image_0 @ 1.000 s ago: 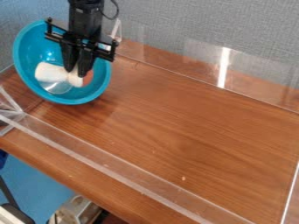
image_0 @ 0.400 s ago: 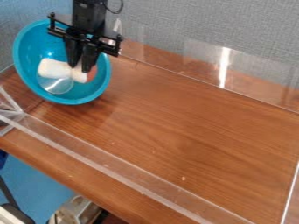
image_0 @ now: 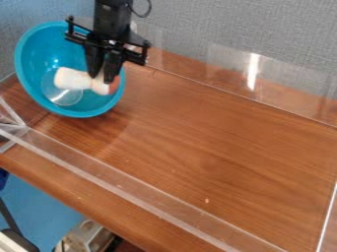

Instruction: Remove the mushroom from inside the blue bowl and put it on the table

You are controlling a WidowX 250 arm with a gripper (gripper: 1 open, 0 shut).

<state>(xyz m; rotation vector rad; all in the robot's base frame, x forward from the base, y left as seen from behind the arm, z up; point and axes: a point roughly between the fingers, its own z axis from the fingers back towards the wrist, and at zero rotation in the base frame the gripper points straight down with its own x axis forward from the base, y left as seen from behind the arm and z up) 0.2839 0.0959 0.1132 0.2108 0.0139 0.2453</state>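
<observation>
The blue bowl point(image_0: 42, 54) stands tilted at the table's point(image_0: 211, 148) far left corner. My black gripper point(image_0: 104, 81) points down over the bowl's right half, its fingers shut on the mushroom point(image_0: 73, 79). The mushroom lies sideways in the grip. Its white stem sticks out to the left, and a bit of reddish cap shows at the fingertips. It hangs above the bowl's inside, near the right rim.
Low clear acrylic walls point(image_0: 250, 74) run along the table's edges, one close behind the bowl. The grey back wall stands just beyond. Wood tabletop stretches to the right and toward the front of the bowl.
The gripper has carried the mushroom a little to the right and up, from the bowl's middle toward its right rim. The bowl has stayed in place.
</observation>
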